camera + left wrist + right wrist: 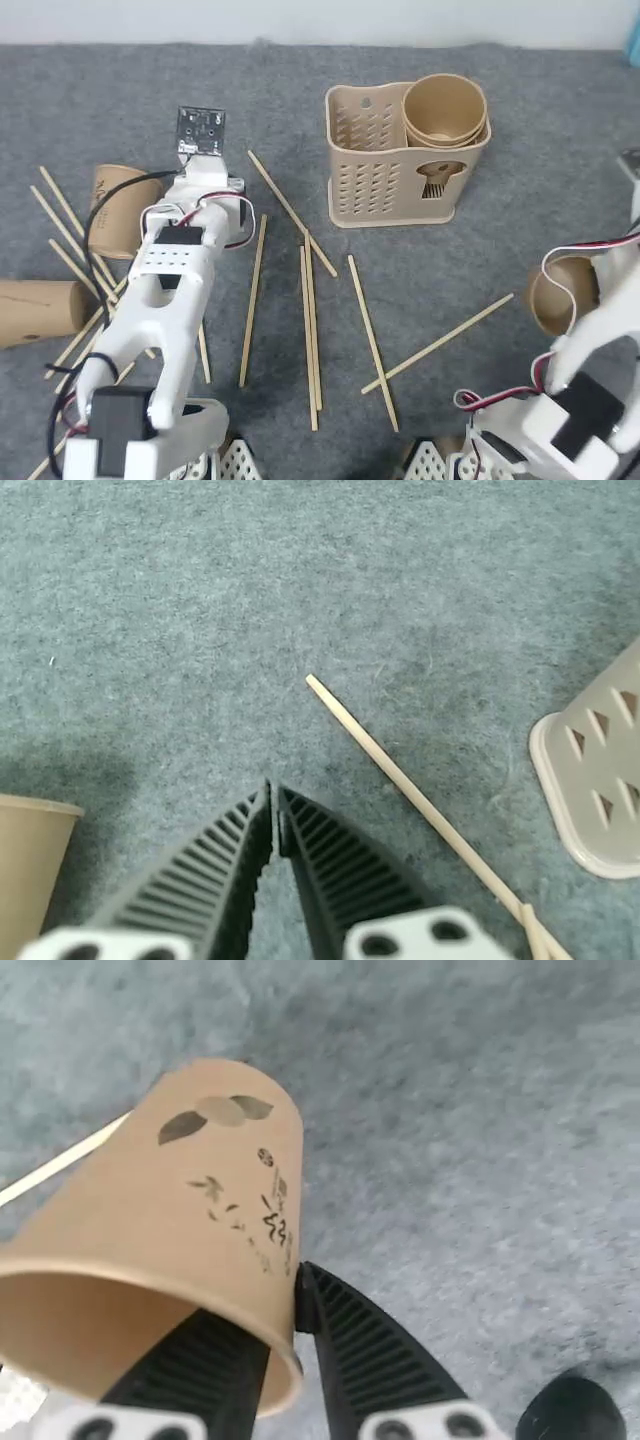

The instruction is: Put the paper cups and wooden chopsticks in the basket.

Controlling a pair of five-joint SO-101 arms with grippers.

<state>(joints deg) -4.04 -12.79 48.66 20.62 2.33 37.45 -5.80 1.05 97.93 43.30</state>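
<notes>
While the left gripper [274,798] sits closed and empty near a chopstick [400,779], the right gripper [297,1285] pinches the wall of a paper cup [560,300] — lower right, high view.

Left gripper [275,794] jaws closed, right gripper [278,1295] jaws pinching the paper cup [170,1210] wall.

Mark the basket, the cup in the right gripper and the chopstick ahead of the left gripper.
basket [370,185], high view, perforated front wall.
cup [180,1225], right wrist view, printed side wall.
chopstick [400,778], left wrist view, middle of shaft.
</notes>
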